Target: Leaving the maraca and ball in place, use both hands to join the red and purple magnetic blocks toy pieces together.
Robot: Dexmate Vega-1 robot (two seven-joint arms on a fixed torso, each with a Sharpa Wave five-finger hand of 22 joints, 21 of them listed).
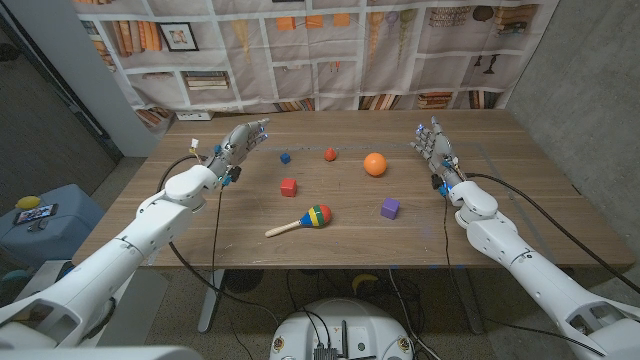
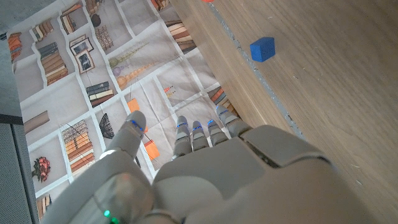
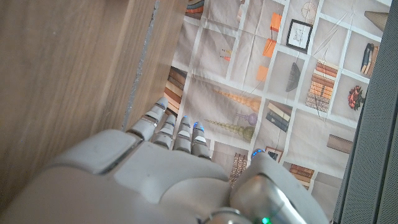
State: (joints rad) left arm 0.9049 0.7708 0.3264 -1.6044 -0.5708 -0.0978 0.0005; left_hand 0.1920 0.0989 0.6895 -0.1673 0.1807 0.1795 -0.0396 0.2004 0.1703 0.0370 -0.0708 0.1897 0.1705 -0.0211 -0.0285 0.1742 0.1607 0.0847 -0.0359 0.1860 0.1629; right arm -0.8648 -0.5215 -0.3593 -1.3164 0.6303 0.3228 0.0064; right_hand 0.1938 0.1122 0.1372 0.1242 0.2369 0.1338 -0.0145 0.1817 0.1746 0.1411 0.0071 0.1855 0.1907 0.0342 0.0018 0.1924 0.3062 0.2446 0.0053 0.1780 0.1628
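The red block (image 1: 288,186) has open wood on its 9 o'clock side, toward the left hand (image 1: 243,139). The small blue block (image 1: 285,157) sits near it at 12 o'clock. The maraca (image 1: 300,221) lies in front of it and left of the purple block (image 1: 390,208), whose 3 o'clock side is bare. The orange ball (image 1: 375,164) stands at the purple block's 12 o'clock.

Maraca (image 1: 300,221) lies nearest — ball (image 1: 375,164) and red block behind, purple block to the right.
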